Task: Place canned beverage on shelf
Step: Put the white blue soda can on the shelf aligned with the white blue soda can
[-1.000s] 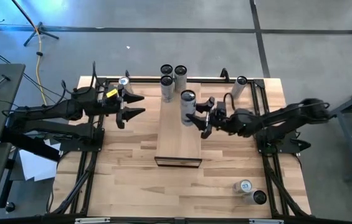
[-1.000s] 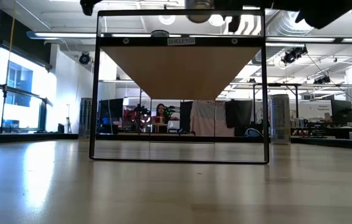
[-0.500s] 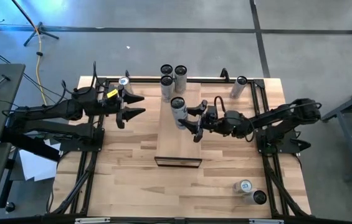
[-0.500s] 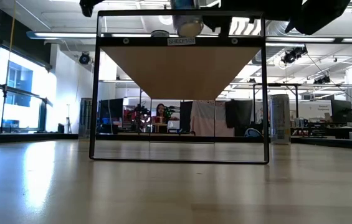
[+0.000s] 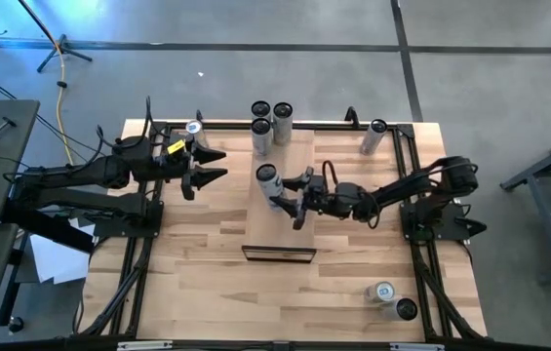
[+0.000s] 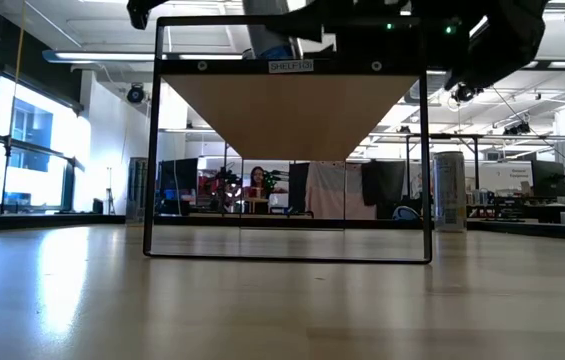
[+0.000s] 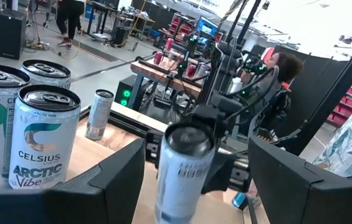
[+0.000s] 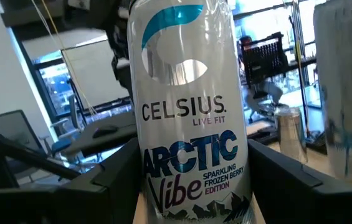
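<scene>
Fingers of the right gripper [image 5: 288,198] clamp a white-and-blue Celsius can [image 5: 268,182] above the long pale wooden shelf [image 5: 280,232], while the left gripper [image 5: 212,164], beside that shelf, stands spread and empty.

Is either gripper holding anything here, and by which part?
The right gripper holds a can upright by its lower body, over the shelf. The left gripper holds nothing.

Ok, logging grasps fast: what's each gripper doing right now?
Left gripper: open, empty, beside the shelf.
Right gripper: shut on the can, over the shelf.
</scene>
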### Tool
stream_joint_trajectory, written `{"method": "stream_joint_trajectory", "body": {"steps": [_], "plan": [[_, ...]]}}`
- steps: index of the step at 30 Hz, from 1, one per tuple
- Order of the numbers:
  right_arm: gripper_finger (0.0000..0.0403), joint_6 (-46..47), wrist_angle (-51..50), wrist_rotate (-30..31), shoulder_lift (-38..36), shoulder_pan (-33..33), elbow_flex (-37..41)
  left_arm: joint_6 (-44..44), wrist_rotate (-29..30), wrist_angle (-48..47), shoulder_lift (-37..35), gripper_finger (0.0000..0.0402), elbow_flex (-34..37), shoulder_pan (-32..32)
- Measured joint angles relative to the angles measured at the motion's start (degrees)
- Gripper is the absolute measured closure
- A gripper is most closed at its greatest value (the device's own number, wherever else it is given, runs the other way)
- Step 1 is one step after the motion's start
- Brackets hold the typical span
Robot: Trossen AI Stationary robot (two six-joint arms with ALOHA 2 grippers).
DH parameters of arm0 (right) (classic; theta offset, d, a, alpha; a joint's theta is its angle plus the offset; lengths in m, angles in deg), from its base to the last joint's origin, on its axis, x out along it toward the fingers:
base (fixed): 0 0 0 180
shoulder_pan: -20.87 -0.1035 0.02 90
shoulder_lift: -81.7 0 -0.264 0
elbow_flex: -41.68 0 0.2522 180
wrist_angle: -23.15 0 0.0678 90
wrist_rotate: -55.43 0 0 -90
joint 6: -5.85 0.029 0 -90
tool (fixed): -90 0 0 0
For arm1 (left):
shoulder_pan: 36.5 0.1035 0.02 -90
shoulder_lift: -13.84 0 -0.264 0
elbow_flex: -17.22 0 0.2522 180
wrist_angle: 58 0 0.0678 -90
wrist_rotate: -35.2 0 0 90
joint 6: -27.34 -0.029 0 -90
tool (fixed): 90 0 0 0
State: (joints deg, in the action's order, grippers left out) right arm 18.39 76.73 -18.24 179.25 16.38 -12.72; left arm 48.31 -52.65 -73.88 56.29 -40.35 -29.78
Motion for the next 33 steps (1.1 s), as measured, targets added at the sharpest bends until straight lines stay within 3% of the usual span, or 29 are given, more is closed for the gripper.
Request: {"method": "stream_joint_trajectory", "body": {"steps": [14,25,33], "plan": [[0.0164,-0.55,-0.69,-0.02,0.77,0.00,0.00,0.13,-0.02,0.07,0.00,0.0149,0.00,-0.02],[0.0130,-1.01,-1.97,-0.02,0.59,0.00,-0.11,-0.04,-0.02,0.07,0.00,0.0149,0.00,-0.02],[0.0127,-1.01,-2.50,-0.02,0.59,0.00,-0.11,-0.07,-0.02,0.05,0.00,0.0149,0.00,-0.02]]}}
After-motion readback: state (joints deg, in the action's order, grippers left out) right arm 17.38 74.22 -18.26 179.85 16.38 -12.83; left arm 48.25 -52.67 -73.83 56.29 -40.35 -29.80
